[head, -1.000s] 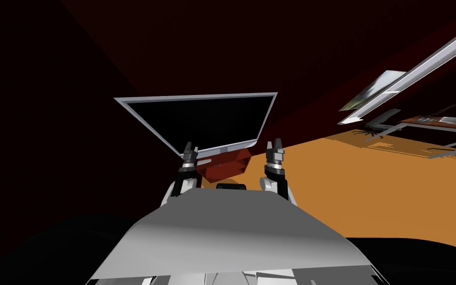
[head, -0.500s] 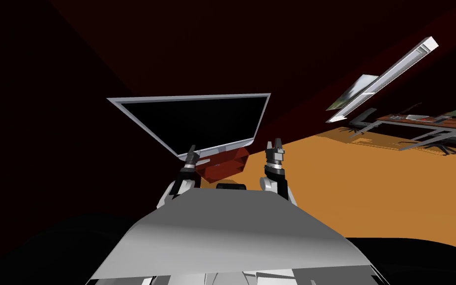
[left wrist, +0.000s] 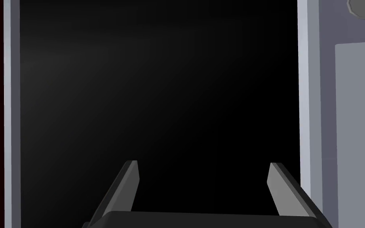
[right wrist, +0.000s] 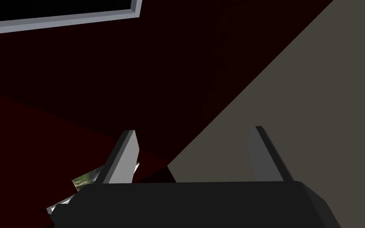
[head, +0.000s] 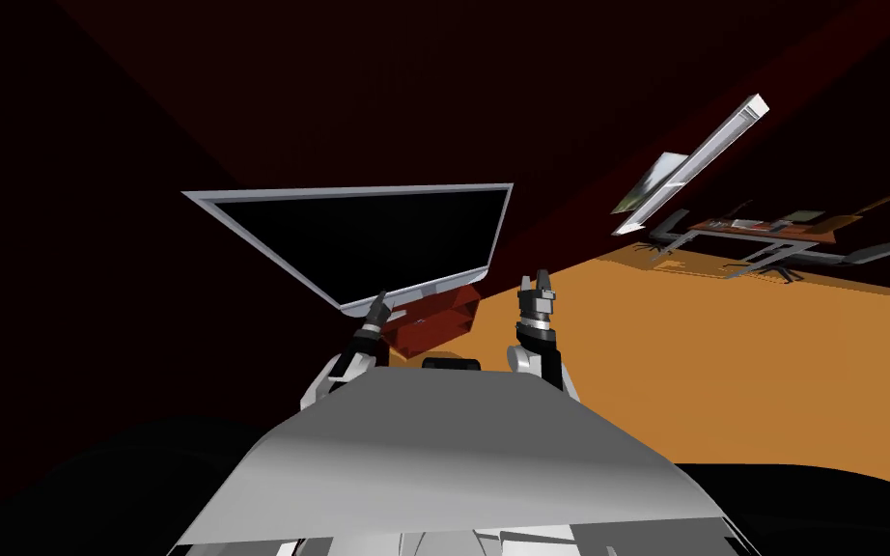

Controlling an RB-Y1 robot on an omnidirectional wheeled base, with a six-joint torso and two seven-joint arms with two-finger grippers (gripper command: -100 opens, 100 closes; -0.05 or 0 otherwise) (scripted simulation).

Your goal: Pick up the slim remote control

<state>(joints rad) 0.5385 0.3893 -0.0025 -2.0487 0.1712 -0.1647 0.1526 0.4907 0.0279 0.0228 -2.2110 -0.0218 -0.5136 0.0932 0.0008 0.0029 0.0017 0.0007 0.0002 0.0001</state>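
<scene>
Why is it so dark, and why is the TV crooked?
Head view: walls are dim dark red, only the orange floor is bright; the rolled wide lens slants the TV with everything else. Left wrist view: faint grey sheen on the TV's black screen behind the open left gripper. Right wrist view: dim red walls beyond the open right gripper.

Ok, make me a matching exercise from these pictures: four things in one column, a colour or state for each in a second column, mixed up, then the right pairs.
Column one:
1. television
2. cabinet
3. floor
4. left pincer

Column two:
A. orange
B. open, facing the black screen
C. dark red, below the television
D. black with a light grey frame

Pairs: 1-D; 2-C; 3-A; 4-B
</scene>
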